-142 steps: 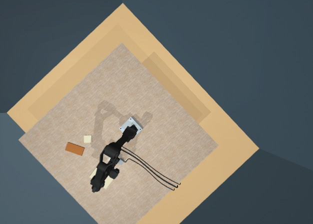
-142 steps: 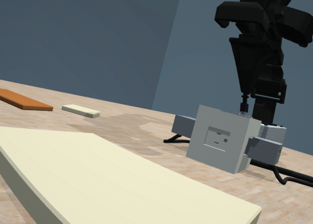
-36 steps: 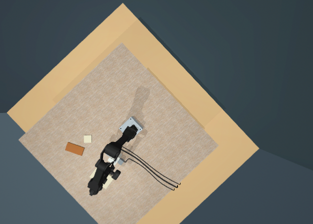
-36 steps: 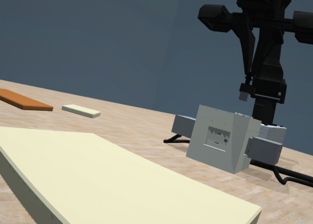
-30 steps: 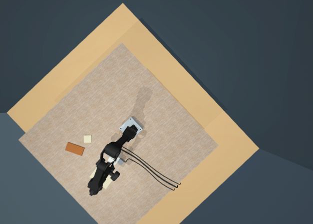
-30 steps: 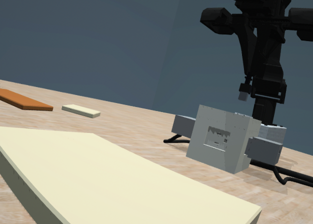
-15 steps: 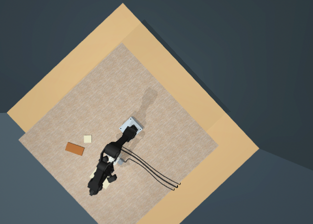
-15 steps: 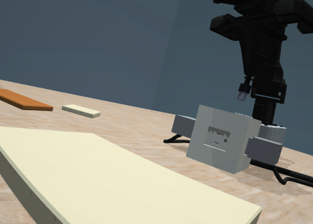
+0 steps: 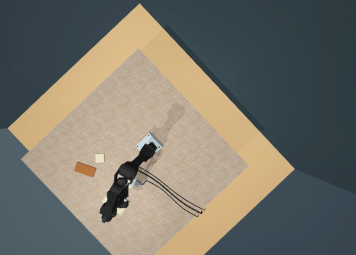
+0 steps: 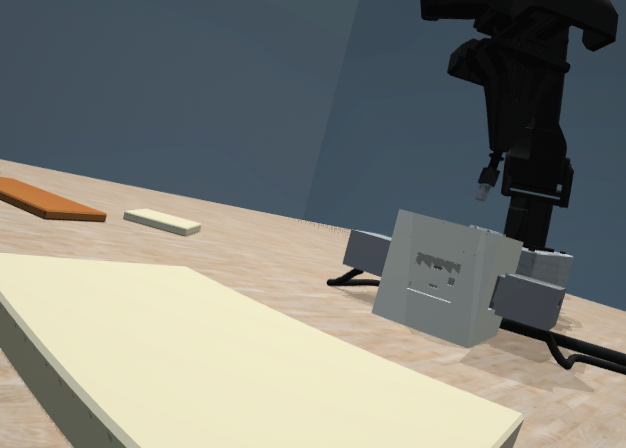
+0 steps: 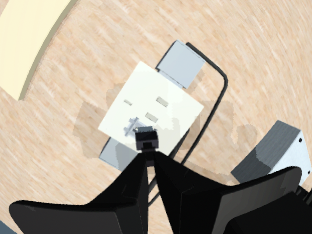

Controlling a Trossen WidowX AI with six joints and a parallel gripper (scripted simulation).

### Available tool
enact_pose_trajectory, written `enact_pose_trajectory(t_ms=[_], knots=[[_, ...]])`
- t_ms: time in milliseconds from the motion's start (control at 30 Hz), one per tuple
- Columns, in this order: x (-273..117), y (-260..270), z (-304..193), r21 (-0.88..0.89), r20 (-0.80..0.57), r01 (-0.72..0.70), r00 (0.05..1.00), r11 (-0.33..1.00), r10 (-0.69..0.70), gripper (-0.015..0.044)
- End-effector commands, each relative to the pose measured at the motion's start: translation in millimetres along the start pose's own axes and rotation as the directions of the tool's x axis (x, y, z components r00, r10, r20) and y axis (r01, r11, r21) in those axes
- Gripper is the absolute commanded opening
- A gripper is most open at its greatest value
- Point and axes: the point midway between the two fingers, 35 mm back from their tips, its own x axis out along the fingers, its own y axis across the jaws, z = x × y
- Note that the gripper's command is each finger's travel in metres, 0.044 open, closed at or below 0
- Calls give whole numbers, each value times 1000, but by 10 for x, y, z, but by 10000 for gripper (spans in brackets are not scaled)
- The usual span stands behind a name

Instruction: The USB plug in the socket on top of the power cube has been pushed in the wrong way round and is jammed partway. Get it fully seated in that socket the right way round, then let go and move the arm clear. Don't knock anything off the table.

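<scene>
One plug (image 10: 483, 187) hangs pinched in the gripper (image 11: 147, 151), clear of the power cube (image 10: 444, 276) and just above its top face, so the step in hand looks like the turn-and-reinsert. To do it well, the wrist should finish its rotation while the plug is free of the socket, then square the plug's long side with the slot before any downward push. The wrist view is the one to trust here: it shows the plug's dark body over the near edge of the cube's (image 11: 150, 113) pale top, close to the small slots there, though which slot is the target is too small to tell. The descent ought to be straight and slow, since a tilted entry could jam it again or shove the cube along the table (image 10: 283, 261).

From the side the plug reads as a short dark body with a lighter metal tip pointing down and slightly tilted. The cube is a pale grey block with grey plugs (image 10: 528, 299) sticking out of its sides and black cables (image 9: 172, 193) trailing away. The jaws stand nearly closed on the plug's body. An orange slab (image 10: 48, 203) and a small cream tile (image 10: 162, 221) lie well apart from the work.
</scene>
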Motion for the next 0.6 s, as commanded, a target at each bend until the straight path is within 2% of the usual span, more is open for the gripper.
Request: enact_pose_trajectory(t_ms=[0, 567], knots=[[4, 1, 1, 101, 0, 0, 1000, 995, 0, 0], [5, 1, 1, 520, 0, 0, 1000, 854, 0, 0]])
